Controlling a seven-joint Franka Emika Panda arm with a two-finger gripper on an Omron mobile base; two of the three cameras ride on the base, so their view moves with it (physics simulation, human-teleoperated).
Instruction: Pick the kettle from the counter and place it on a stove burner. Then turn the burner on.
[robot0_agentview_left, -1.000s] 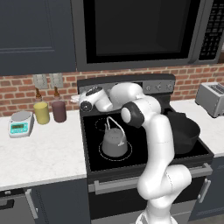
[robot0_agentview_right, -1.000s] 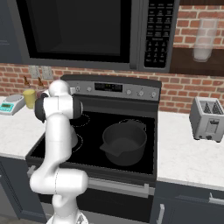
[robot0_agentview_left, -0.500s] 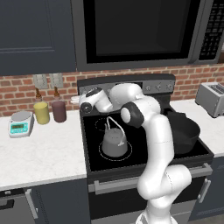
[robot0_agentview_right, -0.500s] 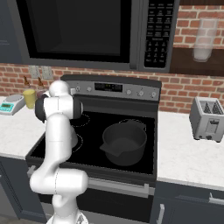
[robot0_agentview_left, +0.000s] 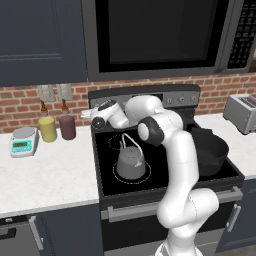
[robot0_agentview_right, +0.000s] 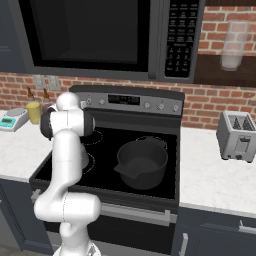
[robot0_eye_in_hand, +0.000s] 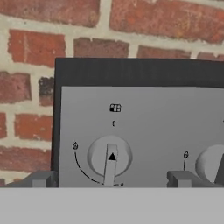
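Note:
The small grey kettle stands upright on the cooktop's front left burner, inside the large dashed ring. My gripper is up at the left end of the stove's back control panel, well above and behind the kettle. In the hand view the gripper is open. Its fingertips stand on either side of a round grey knob without touching it. The knob's pointer stands upright. The white counter lies left of the stove.
A wide black pot sits on the right burners. A second knob lies right of the first. A toaster stands on the right counter. A scale, a yellow bottle and a dark jar line the left wall.

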